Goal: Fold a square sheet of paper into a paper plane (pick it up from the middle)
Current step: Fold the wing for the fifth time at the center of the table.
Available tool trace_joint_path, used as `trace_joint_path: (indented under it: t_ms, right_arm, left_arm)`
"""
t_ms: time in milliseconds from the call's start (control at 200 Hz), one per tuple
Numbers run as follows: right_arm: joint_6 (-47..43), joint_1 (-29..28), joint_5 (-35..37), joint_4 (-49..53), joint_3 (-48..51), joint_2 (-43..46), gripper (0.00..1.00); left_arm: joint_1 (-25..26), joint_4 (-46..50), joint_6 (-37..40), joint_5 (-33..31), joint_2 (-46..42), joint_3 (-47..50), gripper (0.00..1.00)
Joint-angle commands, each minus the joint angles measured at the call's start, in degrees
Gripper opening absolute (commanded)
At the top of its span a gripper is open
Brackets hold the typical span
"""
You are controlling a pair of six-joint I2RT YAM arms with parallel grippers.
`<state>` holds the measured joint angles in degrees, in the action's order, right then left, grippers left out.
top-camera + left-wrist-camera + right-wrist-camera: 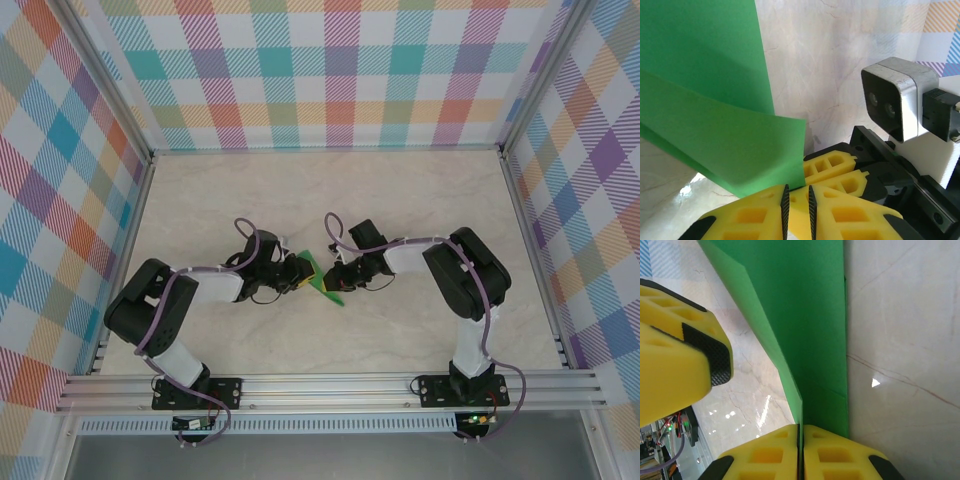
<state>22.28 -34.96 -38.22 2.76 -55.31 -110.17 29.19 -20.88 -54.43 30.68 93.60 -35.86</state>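
One square sheet of paper [810,315], bright green and creased, is found at the middle of the bench [300,190], between two claws carried by two arms. The right claw [801,452] is pressed together on the sheet's folded edge. The left claw [797,212] is seen nearly together, with a thin slit left between its pads; whether paper is nipped there cannot be told. A straight paper edge is seen just beside it. Open bench is left on every side, with the checked walls [340,80] well apart.
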Motion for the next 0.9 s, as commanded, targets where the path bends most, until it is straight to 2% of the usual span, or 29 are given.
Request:
trace_joint_path:
  t_ms: [0,290,655,900]
  right_arm:
    - [0.22,-0.06,-1.26,1.80,-1.37,-1.35,0.10]
    - [0.04,0.02,-1.56,2.56,-1.56,-0.95,0.13]
    - [-0.68,0.36,-1.73,6.59,-1.82,2.12,0.23]
    - [-1.49,0.33,-1.00,8.69,-0.60,2.84,0.24]
  left_arm:
    - [1.02,-2.06,-0.04,1.05,1.72,-0.68,0.19]
    - [1.22,-1.20,0.38,0.46,4.63,-2.08,0.18]
    - [1.22,1.90,1.78,-0.85,4.94,-2.60,0.17]
    - [1.18,2.25,1.92,-1.14,5.27,-3.02,0.16]
